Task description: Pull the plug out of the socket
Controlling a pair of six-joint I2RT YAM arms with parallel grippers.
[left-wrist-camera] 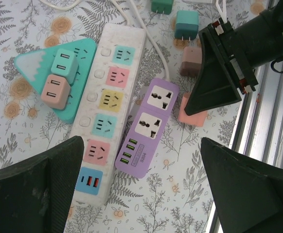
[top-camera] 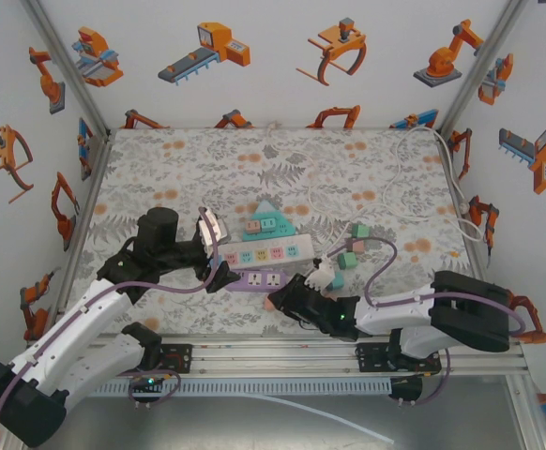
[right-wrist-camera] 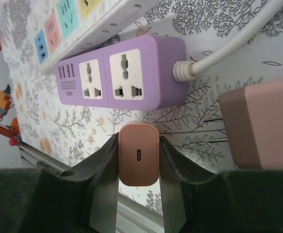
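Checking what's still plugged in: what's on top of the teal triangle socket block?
A mint adapter and a pink adapter sit side by side on the teal triangle block. The sockets beneath them are covered.

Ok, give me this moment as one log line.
right gripper: shut on pink plug | pink plug: clear of purple socket strip | left gripper: open, near white strip

Bright, even, diffuse light throughout; shadows on the bench [top-camera: 348, 178] are faint and soft. The purple socket strip [right-wrist-camera: 117, 73] is sharp, and the dark jaws below it in both wrist views look reasonably sharp too. Right of it, the metal rail [left-wrist-camera: 263, 126] glares pale.
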